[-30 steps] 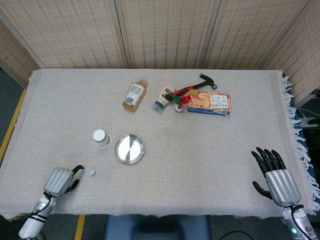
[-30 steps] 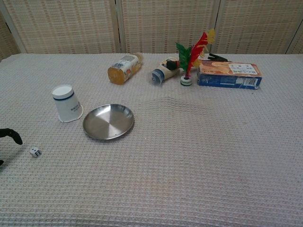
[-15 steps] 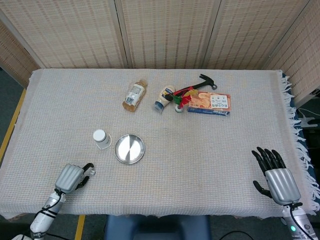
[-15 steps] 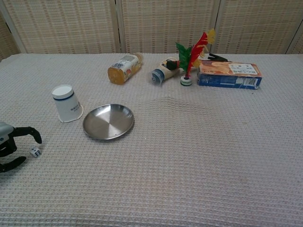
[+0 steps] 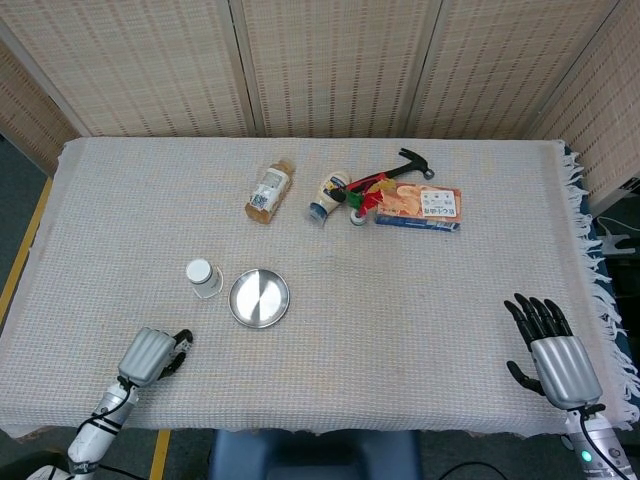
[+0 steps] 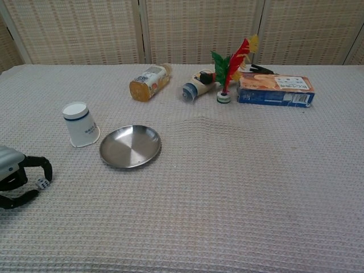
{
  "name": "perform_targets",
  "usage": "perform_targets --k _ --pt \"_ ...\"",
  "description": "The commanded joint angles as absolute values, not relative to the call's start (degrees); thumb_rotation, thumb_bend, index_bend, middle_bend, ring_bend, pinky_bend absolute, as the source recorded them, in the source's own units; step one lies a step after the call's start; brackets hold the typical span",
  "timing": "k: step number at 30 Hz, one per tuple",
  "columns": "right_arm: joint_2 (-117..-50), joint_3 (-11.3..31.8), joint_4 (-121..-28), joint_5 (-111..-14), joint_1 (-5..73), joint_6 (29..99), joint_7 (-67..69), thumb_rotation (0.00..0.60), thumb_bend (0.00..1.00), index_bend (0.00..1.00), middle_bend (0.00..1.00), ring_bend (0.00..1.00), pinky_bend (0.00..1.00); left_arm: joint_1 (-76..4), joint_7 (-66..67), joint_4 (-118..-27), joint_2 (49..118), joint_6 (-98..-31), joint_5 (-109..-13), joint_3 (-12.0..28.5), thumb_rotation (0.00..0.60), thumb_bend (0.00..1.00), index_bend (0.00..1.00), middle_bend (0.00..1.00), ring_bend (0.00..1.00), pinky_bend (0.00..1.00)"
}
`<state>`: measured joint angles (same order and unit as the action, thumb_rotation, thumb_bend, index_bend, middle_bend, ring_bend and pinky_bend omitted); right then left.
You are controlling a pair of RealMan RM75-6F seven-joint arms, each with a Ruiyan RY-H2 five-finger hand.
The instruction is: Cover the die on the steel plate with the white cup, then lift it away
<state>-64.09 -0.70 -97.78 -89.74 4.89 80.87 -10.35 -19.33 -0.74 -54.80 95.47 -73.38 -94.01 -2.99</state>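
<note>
At the table's near-left edge, the left hand [image 6: 16, 176] curls its fingers [image 6: 40, 164] around the die [image 6: 41, 183]; actual contact cannot be confirmed. Beyond it, the white cup [image 6: 80, 125] stands inverted just beside the empty steel plate [image 6: 130, 146]. Right hand [image 5: 552, 352]: fingers spread, holding nothing, near-right above the tablecloth [image 5: 420, 300].

Woven screens [image 5: 330, 65] back the cloth-covered table [image 5: 450, 290], seemingly bamboo.
</note>
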Motion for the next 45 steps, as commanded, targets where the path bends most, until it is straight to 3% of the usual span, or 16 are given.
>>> perform_targets --k 1,7,20,28,38,41,45 --pt "-64.1 -0.8 -97.8 -89.8 4.9 80.7 -10.4 0.600 0.17 0.00 0.00 0.00 0.00 -19.5 -0.5 -54.5 95.7 -73.4 -94.1 -3.1 0.600 0.40 0.46 1.00 0.95 1.00" --pt "-64.1 -0.9 -97.9 -89.8 5.0 80.7 -10.4 0.600 0.17 0.00 0.00 0.00 0.00 -19.6 -0.9 -53.9 96.2 -74.1 -94.1 -3.0 0.600 0.40 0.52 1.00 0.95 1.00" --pt "-64.1 -0.9 -97.9 -89.8 5.0 80.6 -10.5 0.600 0.17 0.00 0.00 0.00 0.00 -22.5 0.2 -56.3 95.5 -75.5 -94.8 -1.1 0.600 0.40 0.54 1.00 0.96 1.00" --pt "-64.1 -0.9 -98.0 -89.8 5.0 80.6 -10.4 0.600 0.17 0.00 0.00 0.00 0.00 -31.1 1.8 -57.6 97.5 -68.3 -92.8 4.4 0.600 0.40 0.53 1.00 0.97 1.00" --pt "-64.4 -0.3 -97.1 -88.1 5.7 79.2 -10.2 0.600 0.17 0.00 0.00 0.00 0.00 -36.5 1.9 -54.3 102.4 -63.7 -91.4 5.6 0.600 0.40 0.53 1.00 0.98 1.00" --pt "-64.4 -0.2 -97.0 -87.8 5.8 79.0 -10.1 0.600 0.17 0.00 0.00 0.00 0.00 -37.2 2.3 -52.5 103.8 -62.8 -91.0 5.4 0.600 0.40 0.47 1.00 0.98 1.00" --pt "-64.5 -0.2 -96.7 -88.3 5.8 79.5 -9.4 0.600 0.17 0.00 0.00 0.00 0.00 -37.4 2.0 -52.3 104.1 -63.4 -90.9 5.1 0.600 0.39 0.22 1.00 0.98 1.00"
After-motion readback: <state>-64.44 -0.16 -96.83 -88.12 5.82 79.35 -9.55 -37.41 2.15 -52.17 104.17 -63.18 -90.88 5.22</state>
